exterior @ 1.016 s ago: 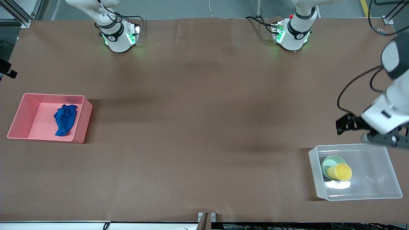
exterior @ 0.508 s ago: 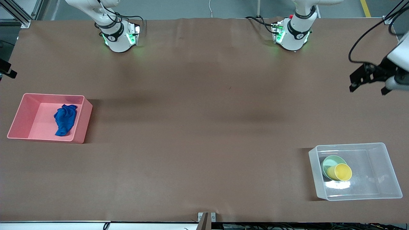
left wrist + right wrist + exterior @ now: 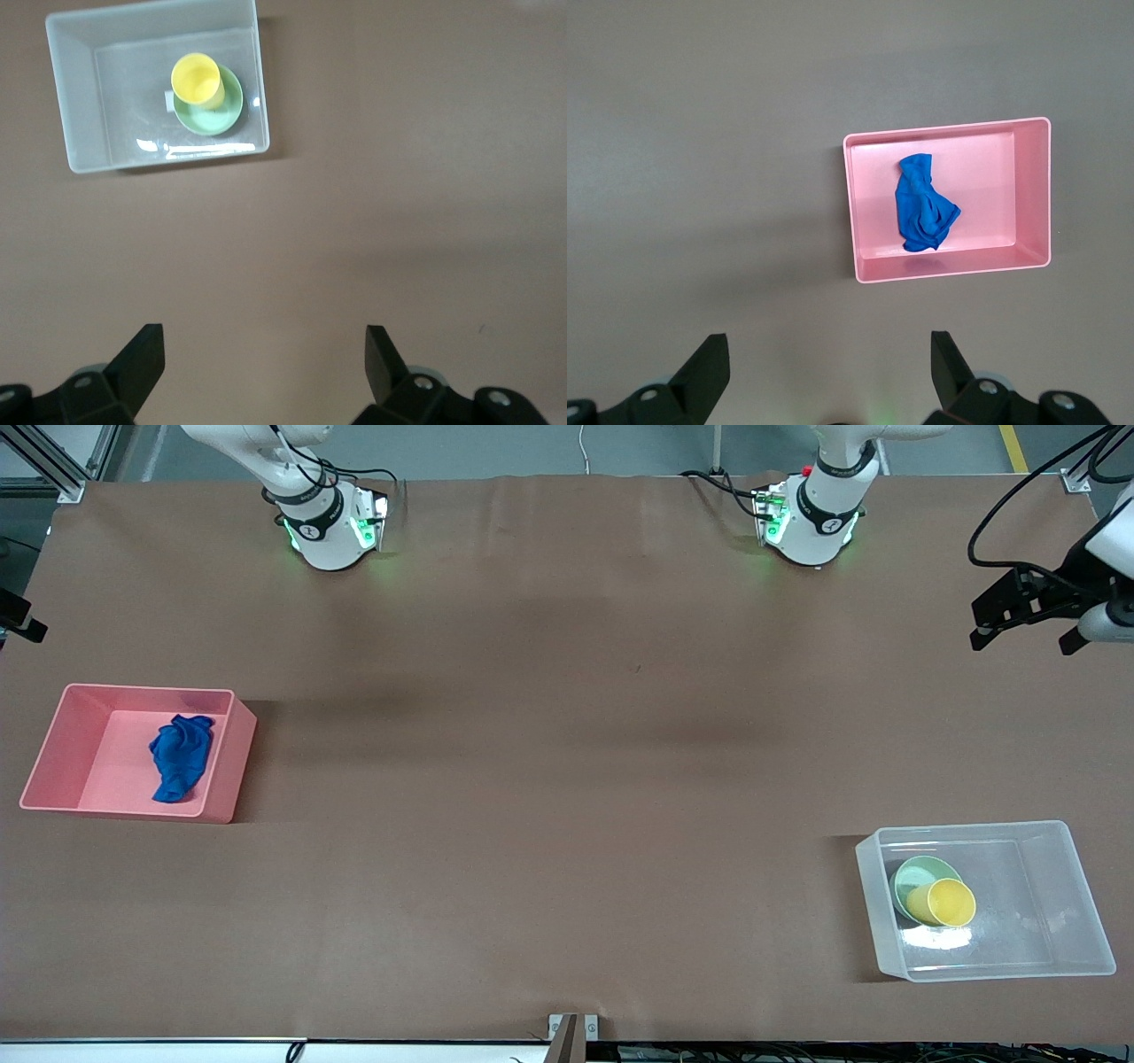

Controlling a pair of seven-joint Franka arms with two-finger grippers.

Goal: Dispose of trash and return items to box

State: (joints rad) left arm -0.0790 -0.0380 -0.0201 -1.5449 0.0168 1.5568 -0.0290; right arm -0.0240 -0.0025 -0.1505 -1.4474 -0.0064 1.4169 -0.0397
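The blue cloth wad [image 3: 181, 756] lies in the pink bin [image 3: 53, 731] at the right arm's end of the table; the right wrist view shows the wad [image 3: 923, 205] in the bin [image 3: 1032, 195] too. The yellow cup [image 3: 948, 903] rests tilted on the mint-green bowl [image 3: 912, 872] inside the clear box [image 3: 1072, 903]. The cup [image 3: 196, 78], the bowl [image 3: 223, 111] and the box [image 3: 71, 106] also show in the left wrist view. My left gripper [image 3: 1022, 643] [image 3: 264, 341] is open and empty, high over bare table. My right gripper [image 3: 828, 345] is open and empty, only partly in the front view, at its left edge.
The brown table [image 3: 567, 735] stretches bare between the two bins. The arm bases [image 3: 332, 527] [image 3: 811, 518] stand along the table's edge farthest from the front camera. A small bracket [image 3: 572, 1027] sits at the nearest edge.
My left gripper has risen from high above the clear box's rim and drawn back toward its base, empty. The cup, the bowl and the cloth have not moved.
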